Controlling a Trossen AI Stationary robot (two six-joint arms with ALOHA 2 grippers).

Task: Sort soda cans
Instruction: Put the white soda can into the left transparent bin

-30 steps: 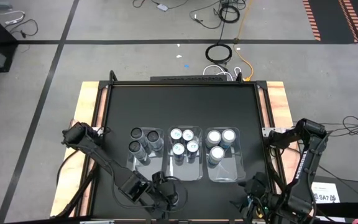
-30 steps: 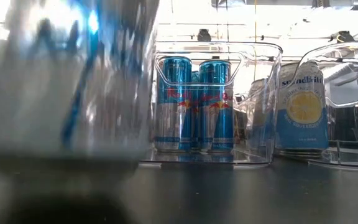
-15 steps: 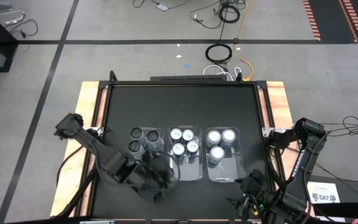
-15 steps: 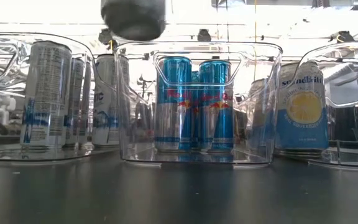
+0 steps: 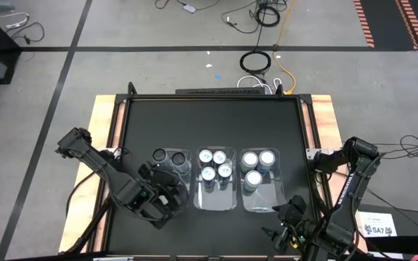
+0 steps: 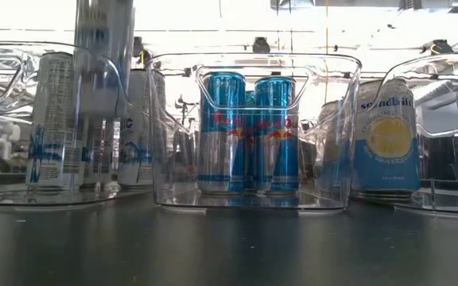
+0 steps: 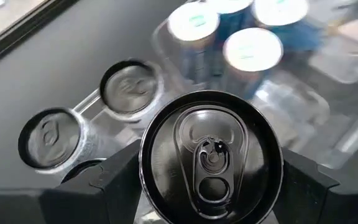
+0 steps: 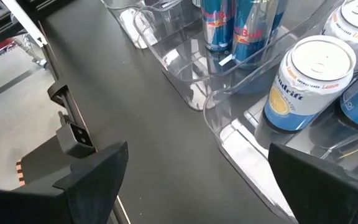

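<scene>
Over left bin (image 5: 171,190), left gripper (image 7: 211,186) clamped around upright dark can (image 7: 211,155), fingers flanking it

Low view: strong white light from behind, top washed out. Tall can (image 6: 102,87) smeared by blur. Black table (image 5: 209,123) dark, floor even and bright from above. Left wrist view: near can top (image 7: 211,155) sharp, far cans (image 7: 252,50) blurry, glaring white. Clear bins (image 8: 229,81) shiny.
</scene>
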